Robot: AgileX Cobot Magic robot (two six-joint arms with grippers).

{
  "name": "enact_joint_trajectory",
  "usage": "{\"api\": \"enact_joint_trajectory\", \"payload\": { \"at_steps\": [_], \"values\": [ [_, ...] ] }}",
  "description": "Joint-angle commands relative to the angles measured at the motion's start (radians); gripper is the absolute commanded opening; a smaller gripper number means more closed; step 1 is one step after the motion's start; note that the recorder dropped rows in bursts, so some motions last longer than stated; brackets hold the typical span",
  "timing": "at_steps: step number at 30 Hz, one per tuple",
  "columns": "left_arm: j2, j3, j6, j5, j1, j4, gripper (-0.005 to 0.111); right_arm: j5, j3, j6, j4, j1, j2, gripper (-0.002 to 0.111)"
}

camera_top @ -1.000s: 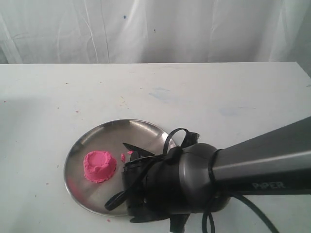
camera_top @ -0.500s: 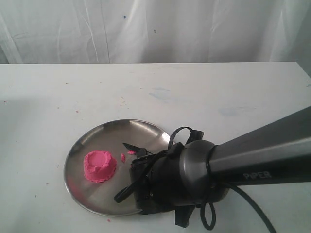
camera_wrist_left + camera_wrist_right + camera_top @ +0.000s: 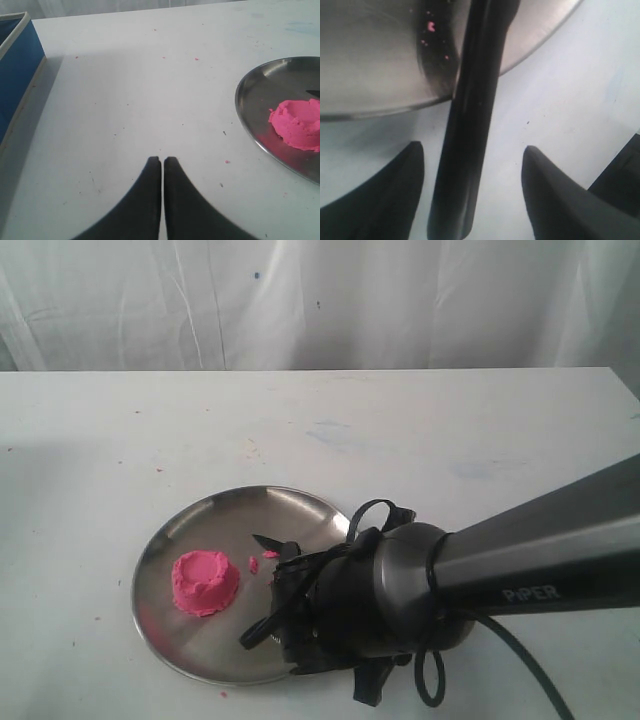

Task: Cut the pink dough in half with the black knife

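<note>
Bright pink matte dough lump (image 3: 205,582), one rounded piece w/ dented top, uncut, sits on left part of a round steel plate (image 3: 190,530). Slim all-black knife (image 3: 467,120) lies flat, handle across plate rim onto tabletop; pointed blade tip (image 3: 262,540) just right of dough, not touching.

Dark grey right arm (image 3: 520,570) reaches in low from the right. Black right gripper (image 3: 472,160) fingers spread apart. Black left gripper (image 3: 163,161) fingers pressed together.

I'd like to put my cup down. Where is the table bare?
Bare table runs from the plate back to the curtain, and between plate and blue box. It is crowded at the plate's near side, where the right gripper straddles the knife.
</note>
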Motion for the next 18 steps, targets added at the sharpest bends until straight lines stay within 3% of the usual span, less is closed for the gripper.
{"api": "enact_joint_trajectory", "payload": {
  "at_steps": [1,18],
  "values": [
    [-0.003,0.001,0.003,-0.005,-0.002,0.003,0.009,-0.007,0.007,0.011,-0.028,-0.018,0.000,0.054],
    [-0.003,0.001,0.003,-0.005,-0.002,0.003,0.009,-0.078,0.007,0.027,-0.017,-0.057,0.000,0.054]
  ]
}}
